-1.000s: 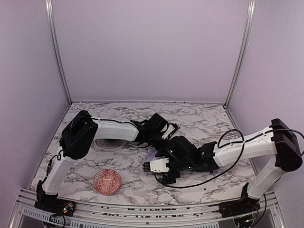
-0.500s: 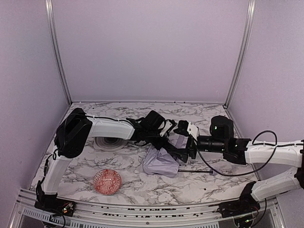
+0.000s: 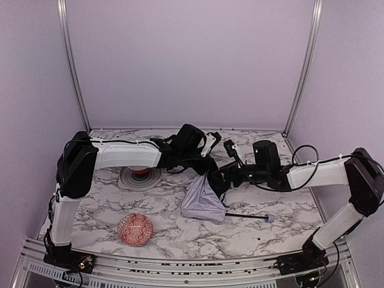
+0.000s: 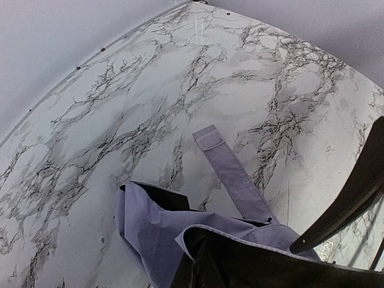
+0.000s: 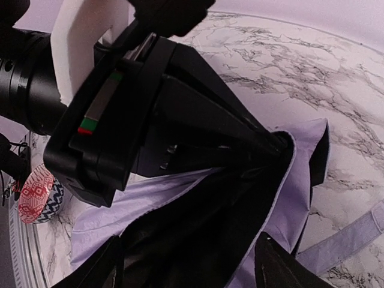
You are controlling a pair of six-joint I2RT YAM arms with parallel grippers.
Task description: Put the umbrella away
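Centre frame, left fingers (image 5: 234,129) pinch the umbrella (image 3: 204,204); right fingers (image 5: 273,267) stand apart, straddling its fabric over the counter (image 3: 288,210).

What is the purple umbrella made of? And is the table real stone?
The umbrella looks like thin, matte lavender cloth, since it wrinkles and folds. Its shaft looks like thin black metal. The table is marble-patterned, but I can't tell whether it's stone or print.

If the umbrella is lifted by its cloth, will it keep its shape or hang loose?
The umbrella cloth is wrinkled and drapes in a tent shape, so it will probably flop and sag. Its thin black shaft looks stiff, so that end may swing or drag. The small knob is round and might roll slightly.
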